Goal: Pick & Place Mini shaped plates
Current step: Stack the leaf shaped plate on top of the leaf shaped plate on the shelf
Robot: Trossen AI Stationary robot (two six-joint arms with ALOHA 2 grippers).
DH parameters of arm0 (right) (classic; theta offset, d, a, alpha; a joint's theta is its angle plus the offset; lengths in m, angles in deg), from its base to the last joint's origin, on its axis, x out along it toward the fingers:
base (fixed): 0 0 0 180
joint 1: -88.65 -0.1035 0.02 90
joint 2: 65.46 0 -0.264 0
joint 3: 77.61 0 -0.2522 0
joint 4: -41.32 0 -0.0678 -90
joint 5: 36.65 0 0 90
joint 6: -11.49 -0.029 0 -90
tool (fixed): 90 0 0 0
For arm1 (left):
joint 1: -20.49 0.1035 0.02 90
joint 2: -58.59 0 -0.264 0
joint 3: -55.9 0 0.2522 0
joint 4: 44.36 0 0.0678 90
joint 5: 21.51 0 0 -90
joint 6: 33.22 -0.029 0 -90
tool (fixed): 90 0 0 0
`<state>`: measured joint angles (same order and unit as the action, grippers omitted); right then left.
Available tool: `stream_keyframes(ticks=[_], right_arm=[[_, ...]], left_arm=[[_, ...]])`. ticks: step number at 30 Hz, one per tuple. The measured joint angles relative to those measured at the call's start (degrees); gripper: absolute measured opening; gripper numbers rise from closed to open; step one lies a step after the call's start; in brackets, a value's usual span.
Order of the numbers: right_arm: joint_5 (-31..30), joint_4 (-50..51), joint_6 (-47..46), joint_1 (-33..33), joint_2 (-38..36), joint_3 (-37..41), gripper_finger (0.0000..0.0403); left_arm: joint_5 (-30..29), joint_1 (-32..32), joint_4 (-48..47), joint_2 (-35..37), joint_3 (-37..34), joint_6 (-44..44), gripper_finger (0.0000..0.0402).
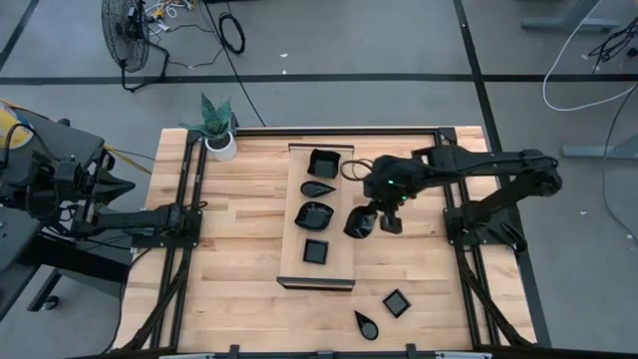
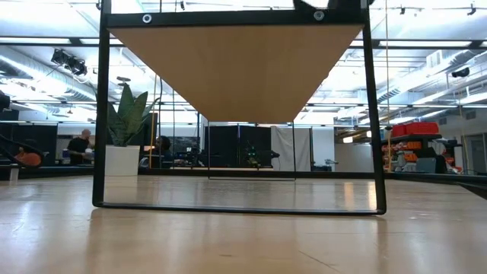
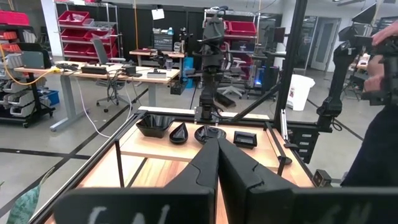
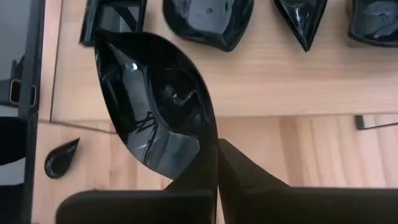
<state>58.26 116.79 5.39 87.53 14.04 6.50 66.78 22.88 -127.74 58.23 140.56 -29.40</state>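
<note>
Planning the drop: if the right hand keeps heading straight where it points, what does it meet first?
Probably the wooden board: the right hand, shut on a leaf-shaped plate, points down at its near edge, short of the row of plates. Depth is uncertain.

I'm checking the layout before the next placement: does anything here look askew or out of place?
Only one thing: the leaf-shaped plate hangs tilted, pinched by its rim in the right gripper beside the wooden board. Four plates lie flat in a row on the board; two more sit loose on the table.
</note>
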Motion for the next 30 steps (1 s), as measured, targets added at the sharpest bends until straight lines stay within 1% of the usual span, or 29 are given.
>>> stream_keyframes(ticks=[5, 15, 21, 30], right_arm=[[2.47, 0.15, -1.29, 2.61, 5.19, -3.27, 0.0002], [3.95, 1.4, -3.75, 6.07, 15.67, -13.04, 0.0002], [7.36, 1.33, -4.21, 7.34, 20.42, -18.31, 0.0002], [9.68, -0.39, -5.67, 7.71, 23.36, -19.27, 0.0002]], left_arm=[[0.02, 0.0, 0.02, 0.01, -0.01, 0.0, 0.0014], [0.0, 0.0, 0.0, 0.0, -0.01, -0.01, 0.0014], [0.0, 0.0, 0.02, 0.02, 0.0, 0.0, 0.0014], [0.0, 0.0, 0.02, 0.0, 0.0, -0.01, 0.0014]])
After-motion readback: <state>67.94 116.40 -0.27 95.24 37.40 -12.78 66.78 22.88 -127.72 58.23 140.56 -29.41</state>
